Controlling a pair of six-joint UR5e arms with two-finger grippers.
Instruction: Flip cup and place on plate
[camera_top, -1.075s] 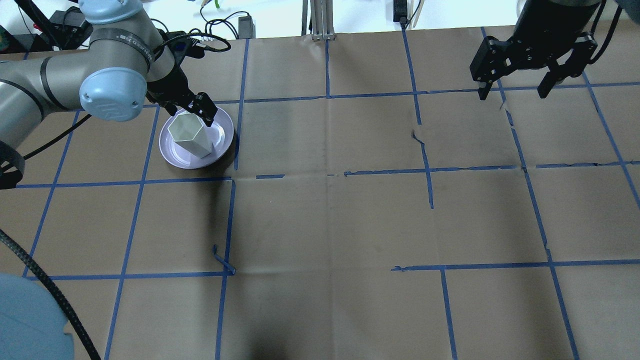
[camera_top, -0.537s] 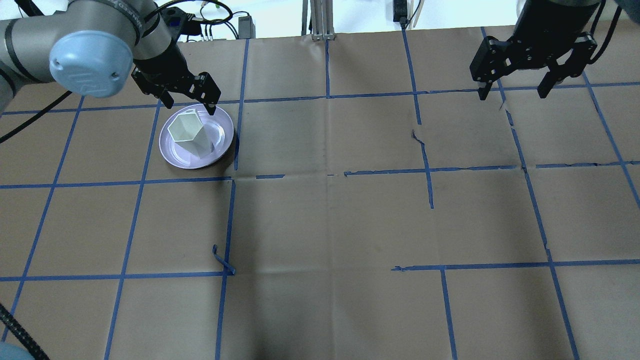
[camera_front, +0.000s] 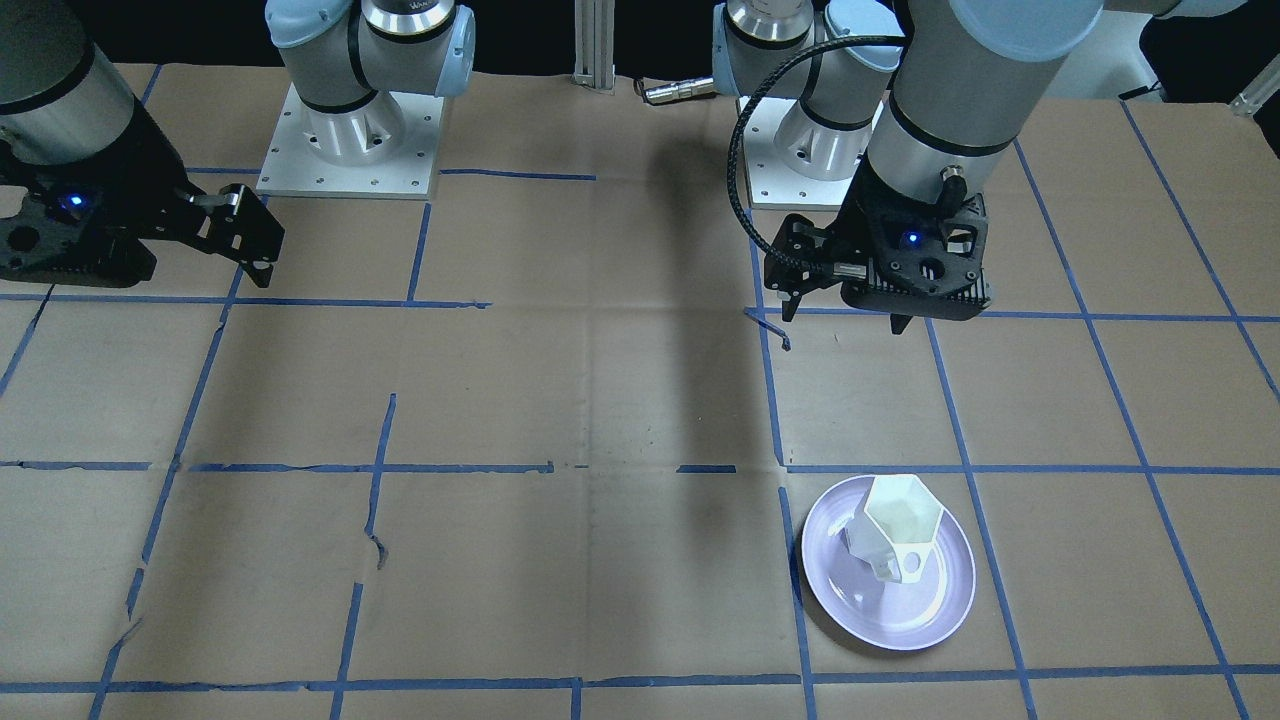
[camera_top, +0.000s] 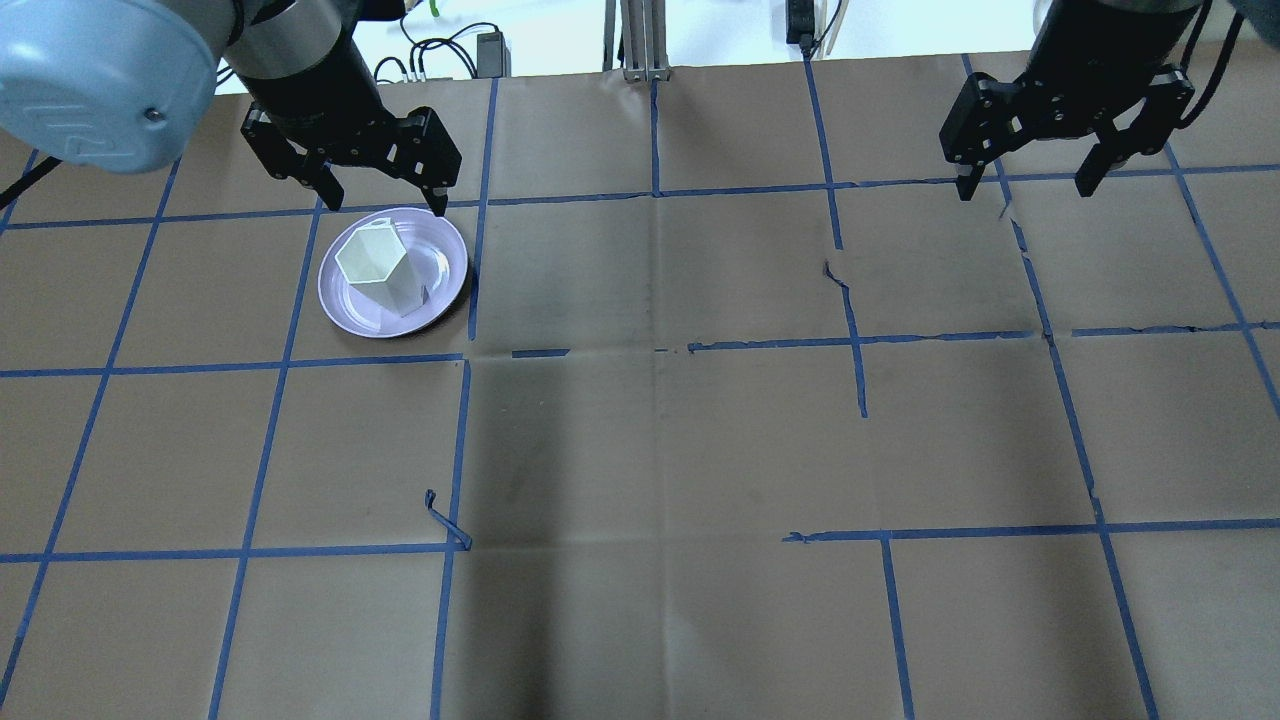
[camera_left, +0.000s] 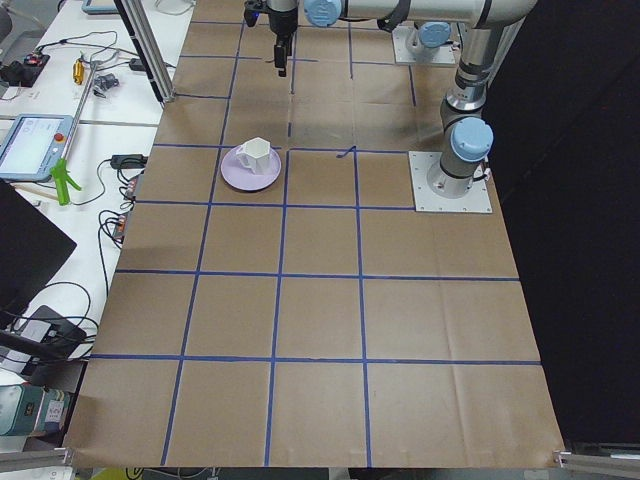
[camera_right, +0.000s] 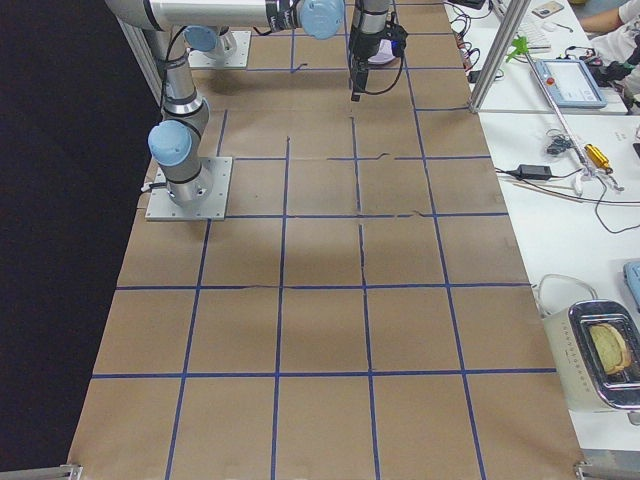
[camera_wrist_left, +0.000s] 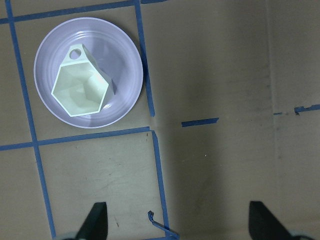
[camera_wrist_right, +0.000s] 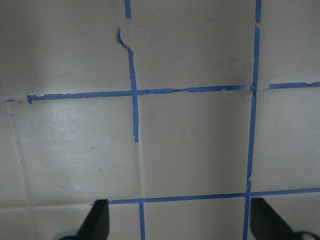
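Your left gripper (camera_top: 382, 192) hangs in the air with its fingers spread wide and nothing in them. It is up above the table (camera_top: 640, 440), well away from the plate and not touching it. I think the job here is to pull this arm clear. Lift it straight up and keep the fingers wide. Do not swing low over the plate, because the cup has a small bottom and a bump could tip it.

A bit farther out is the cup (camera_top: 378, 268). It stands on the plate (camera_top: 340, 305) with its open top facing up. It sits a little to one side of the middle, with all of it inside the rim. The wrist view looks right down into the cup, and it is empty. The plate holds only the cup.

Far off on the other side, your right gripper (camera_top: 1023, 188) waits above the table. Its fingers are spread wide and empty too.
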